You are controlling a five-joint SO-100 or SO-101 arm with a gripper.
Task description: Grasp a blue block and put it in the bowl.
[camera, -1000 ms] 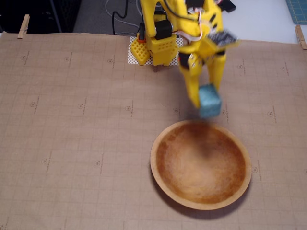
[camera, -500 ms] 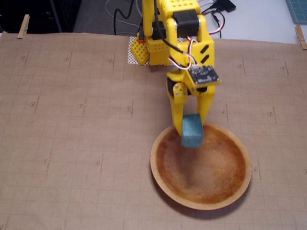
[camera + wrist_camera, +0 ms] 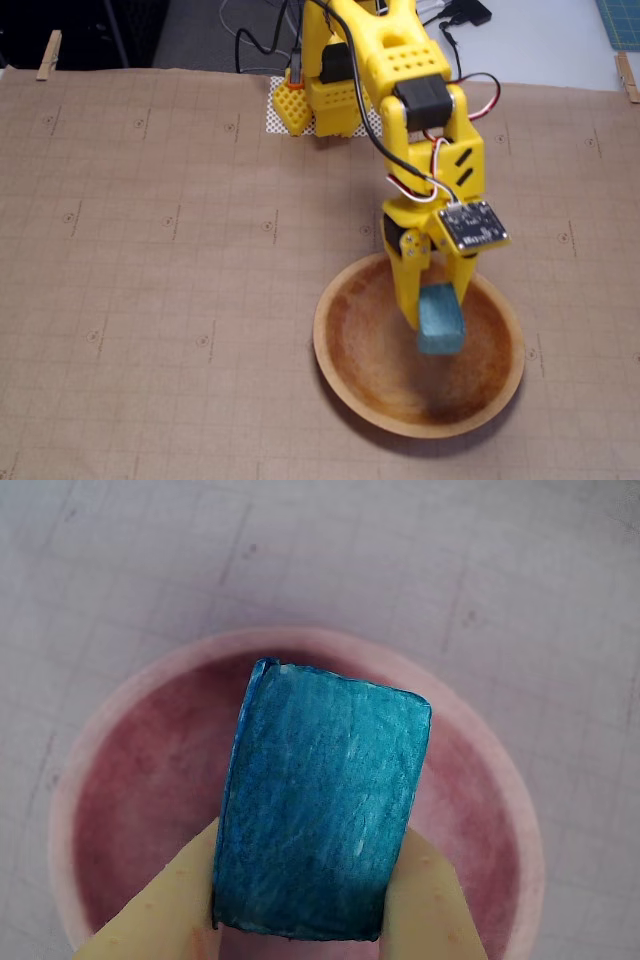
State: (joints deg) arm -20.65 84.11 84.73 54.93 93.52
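The jaws pinch the block point(image 3: 320, 815) from both sides, so the gripper point(image 3: 436, 318) holds it in the air over the inside of the bowl point(image 3: 345, 375), which sits on the brown gridded mat point(image 3: 150, 250).
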